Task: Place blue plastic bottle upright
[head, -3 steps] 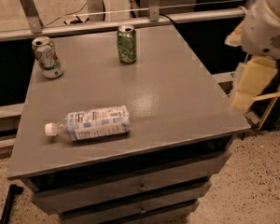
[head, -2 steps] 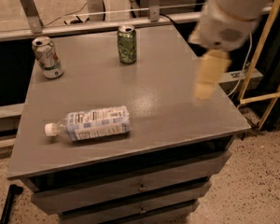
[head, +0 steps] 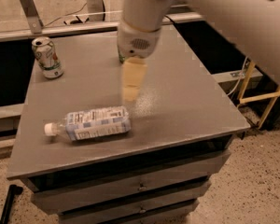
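The blue plastic bottle [head: 90, 123] lies on its side near the front left of the grey table [head: 186, 101], white cap pointing left. My gripper [head: 131, 85] hangs over the table's middle, just above and to the right of the bottle, apart from it. The pale yellow fingers point down toward the table. The green drink can [head: 121, 56] is almost fully hidden behind my wrist.
A white-and-green drink can [head: 46, 57] stands at the table's back left corner. Drawers [head: 140, 185] run below the front edge. A yellow frame [head: 261, 97] stands to the right on the speckled floor. My arm crosses the upper right.
My arm has swung from the table's right edge leftward over the table, and the gripper now hangs near the bottle. The bottle and cans have not moved.
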